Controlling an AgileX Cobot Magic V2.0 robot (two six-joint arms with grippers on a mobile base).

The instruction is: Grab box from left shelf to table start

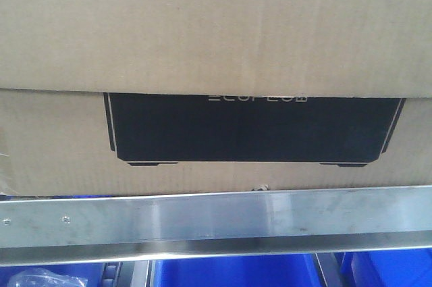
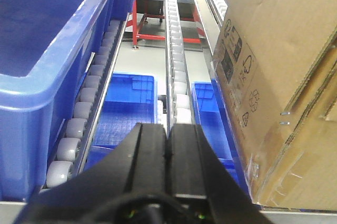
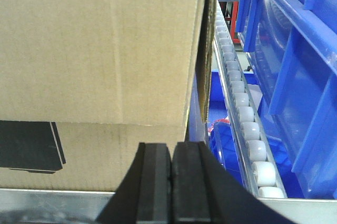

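The box [image 1: 216, 30] sits on the shelf straight ahead, the left gripper [image 2: 168, 139] beside the box's left side and the right gripper [image 3: 171, 155] at its right corner are both squeezed closed and empty, so the grab looks just started; next they must press the box's sides.

Two matte black grippers, the left gripper [image 2: 168, 127] left of the box [image 2: 274, 76] and the right gripper [image 3: 171, 146] by its right-hand corner, each have two flat, square-tipped fingers [image 2: 152, 150] that widen toward the wrist.
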